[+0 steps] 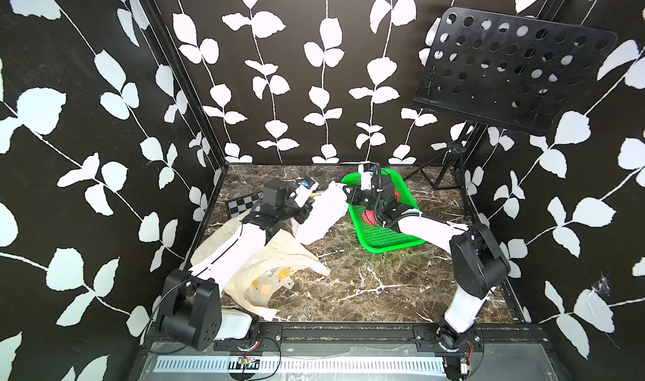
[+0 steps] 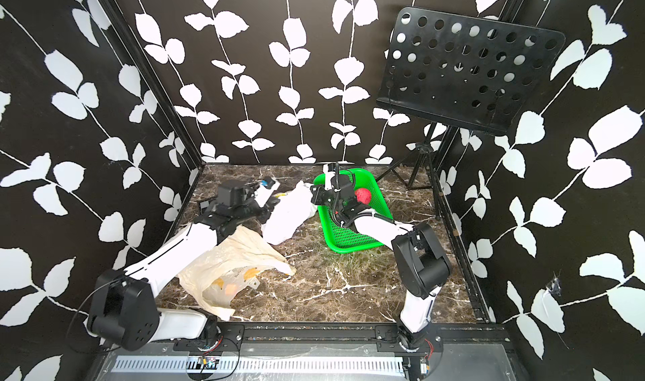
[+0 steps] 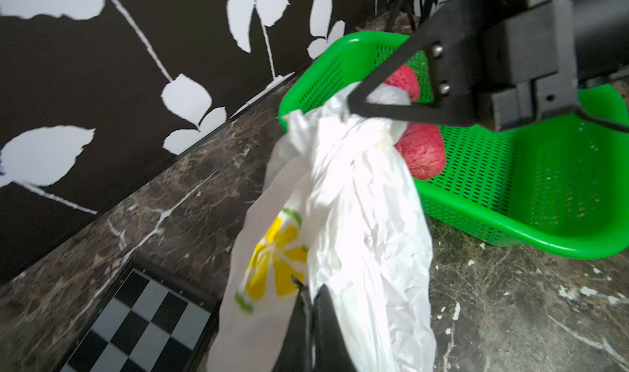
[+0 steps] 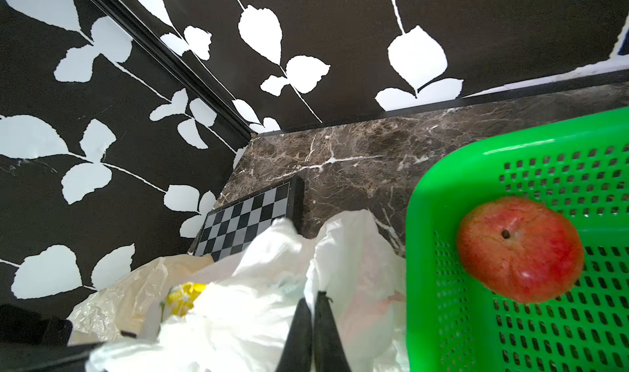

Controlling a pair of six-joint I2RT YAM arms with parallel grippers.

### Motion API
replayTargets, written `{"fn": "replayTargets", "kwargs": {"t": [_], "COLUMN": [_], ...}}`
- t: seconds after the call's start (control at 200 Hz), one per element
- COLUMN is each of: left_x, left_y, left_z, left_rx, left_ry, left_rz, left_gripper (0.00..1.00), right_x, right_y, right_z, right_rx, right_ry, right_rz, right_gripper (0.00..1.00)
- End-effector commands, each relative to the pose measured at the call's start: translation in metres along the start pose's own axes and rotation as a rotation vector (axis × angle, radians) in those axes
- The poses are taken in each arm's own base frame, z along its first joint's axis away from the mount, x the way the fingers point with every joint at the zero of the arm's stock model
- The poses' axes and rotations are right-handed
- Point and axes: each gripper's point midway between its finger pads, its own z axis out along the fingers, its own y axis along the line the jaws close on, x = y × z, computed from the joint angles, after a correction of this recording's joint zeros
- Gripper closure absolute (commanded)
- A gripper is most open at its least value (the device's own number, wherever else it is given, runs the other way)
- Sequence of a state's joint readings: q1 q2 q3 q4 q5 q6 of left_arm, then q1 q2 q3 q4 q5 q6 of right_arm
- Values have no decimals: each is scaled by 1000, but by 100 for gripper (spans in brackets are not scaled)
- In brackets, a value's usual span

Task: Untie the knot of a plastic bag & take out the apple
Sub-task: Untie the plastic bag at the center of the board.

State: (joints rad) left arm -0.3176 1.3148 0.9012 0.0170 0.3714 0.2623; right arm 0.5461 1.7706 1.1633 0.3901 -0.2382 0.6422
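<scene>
Pinching the white plastic bag (image 1: 321, 215) at its left, nearer end, the left gripper (image 3: 308, 290) has its fingers (image 3: 328, 322) pressed together on the film, close beside the yellow-and-green print.

Right gripper (image 4: 313, 297): fingers also pressed together. They clamp the bunched far-right end of the bag just over the left rim of the green basket (image 1: 384, 248). The left wrist view shows this clearly, with a twist of white film caught at the fingertips. Whether that twist is a knot I cannot tell.

The bag hangs stretched between the two grippers, in the far middle of the marble tabletop (image 1: 366, 292). What is inside it cannot be seen.

Two red apples lie in the basket, at far right of centre: the near apple (image 1: 368, 217) and the far apple (image 1: 396, 195). Both are partly hidden behind the right arm in that top view. In the left wrist view they sit just behind the clamped end of the bag.

Other items:
- A cream plastic bag (image 1: 279, 257) lies crumpled at near left, under the left arm.
- A checkerboard (image 1: 242, 203) lies flat at far left.
- A black music stand (image 1: 506, 72) stands at far right.
</scene>
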Motion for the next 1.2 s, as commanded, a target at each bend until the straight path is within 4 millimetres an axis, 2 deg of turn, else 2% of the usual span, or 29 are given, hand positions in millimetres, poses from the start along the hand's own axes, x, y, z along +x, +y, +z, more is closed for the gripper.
{"fn": "replayTargets", "kwargs": {"t": [0.0, 0.11, 0.205, 0.235, 0.25, 0.305, 0.47, 0.525, 0.55, 0.665, 0.775, 0.9, 1.045, 1.12, 1.195], "left_x": [-14, -22, -23, -24, -25, -26, -29, -27, -27, -24, -23, -17, -3, 2, 6], "left_y": [-5, -25, -32, -33, -35, -39, -43, -44, -44, -45, -45, -42, -25, -12, -2], "left_z": [-13, -13, -9, -9, -9, -9, -10, -9, -9, -8, -7, -5, -4, -6, -8], "left_rx": [62, 188, 245, 256, 269, 295, 331, 340, 342, 348, 347, 326, 200, 122, 73], "left_ry": [-118, -178, -190, -194, -196, -201, -208, -203, -200, -188, -183, -161, -115, -112, -119], "left_rz": [-56, -16, 16, 23, 28, 41, 50, 48, 49, 47, 46, 45, 22, -1, -47], "left_gripper": [100, 100, 100, 100, 100, 100, 100, 100, 100, 100, 100, 100, 100, 100, 98], "right_x": [-37, -35, -36, -30, -38, -36, -12, -12, -4, -2, -3, -25, -62, -79, -88], "right_y": [14, 35, 41, 38, 45, 47, 57, 59, 51, 50, 48, 35, 15, 2, -2], "right_z": [-16, -28, -46, -46, -55, -61, -50, -45, -35, -19, -6, 1, -14, -25, -34], "right_rx": [-71, -164, -145, -130, -133, -119, -131, -121, -109, -98, -76, 53, 164, 158, 107], "right_ry": [-111, -102, -99, -82, -105, -99, -29, -29, 0, 17, 24, -36, -148, -211, -264], "right_rz": [-56, -215, -414, -469, -503, -593, -793, -825, -829, -864, -883, -813, -618, -424, -276], "right_gripper": [95, 74, 56, 52, 49, 44, 37, 36, 36, 36, 40, 65, 85, 92, 96]}}
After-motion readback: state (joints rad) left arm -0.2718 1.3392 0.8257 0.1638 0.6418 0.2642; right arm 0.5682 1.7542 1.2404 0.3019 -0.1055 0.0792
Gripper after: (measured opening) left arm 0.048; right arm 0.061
